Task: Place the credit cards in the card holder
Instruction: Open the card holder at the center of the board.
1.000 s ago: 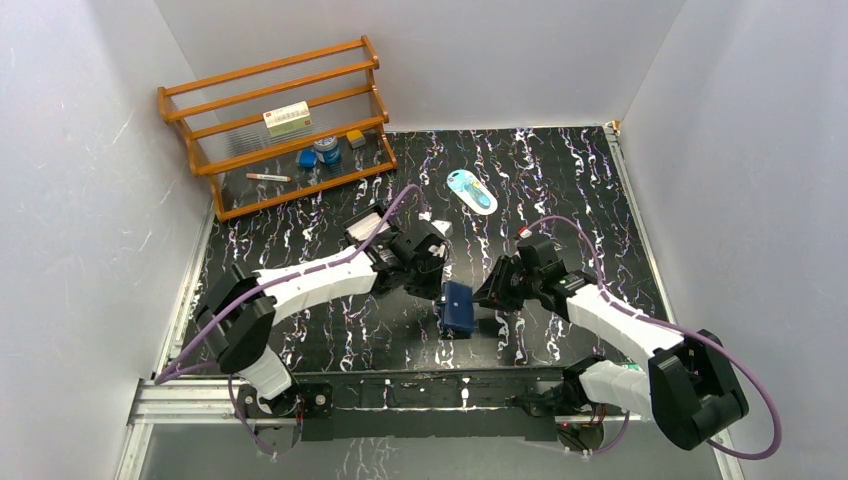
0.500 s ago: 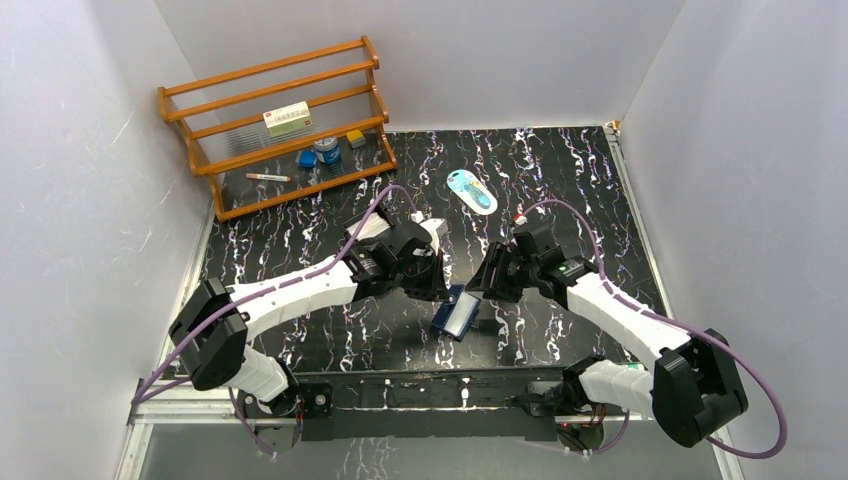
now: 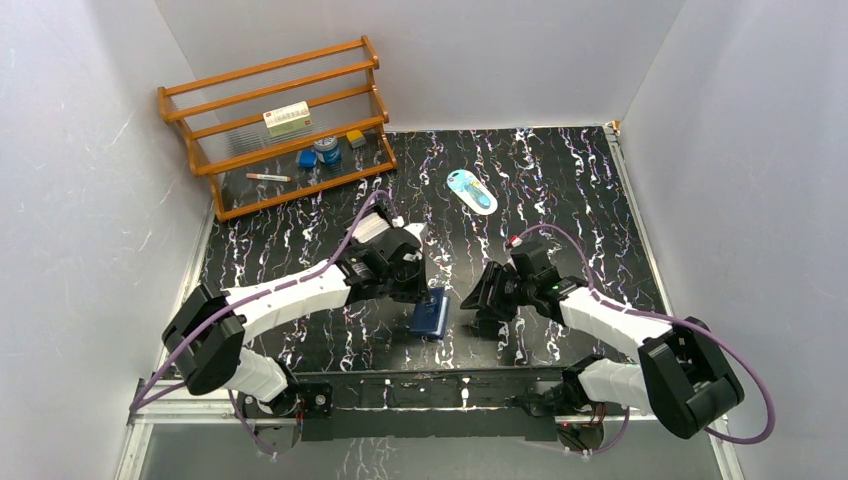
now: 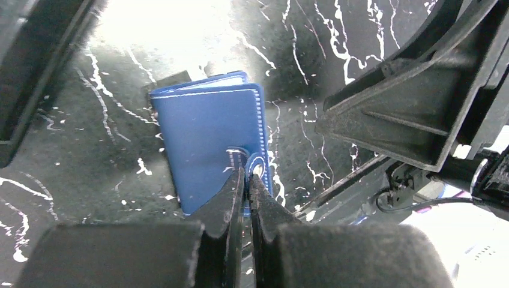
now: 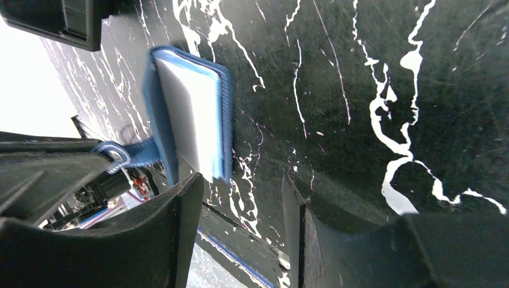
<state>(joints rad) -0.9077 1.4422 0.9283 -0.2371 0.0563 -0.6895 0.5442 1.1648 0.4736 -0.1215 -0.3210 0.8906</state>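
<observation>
The navy card holder (image 3: 430, 315) lies folded on the black marbled table between the two arms. My left gripper (image 4: 247, 177) is shut on its snap tab (image 4: 257, 165), with the blue cover (image 4: 207, 141) spread just ahead of the fingers. In the right wrist view the card holder (image 5: 225, 102) shows edge-on, and the pale edges of the credit cards (image 5: 187, 120) sit between its covers. My right gripper (image 5: 237, 195) stands open a little to the right of the holder, touching nothing. In the top view the right gripper (image 3: 478, 300) is close beside the holder.
A wooden rack (image 3: 280, 125) at the back left carries a white-and-red box (image 3: 287, 119), blue items and a pen. A light-blue oval packet (image 3: 471, 190) lies on the table at the back centre. White walls close in both sides. The base rail (image 3: 430, 390) runs along the near edge.
The right gripper has opened and let go of the card holder. The left gripper has drawn the holder to the left, and its cover has folded shut over the pale cards.
</observation>
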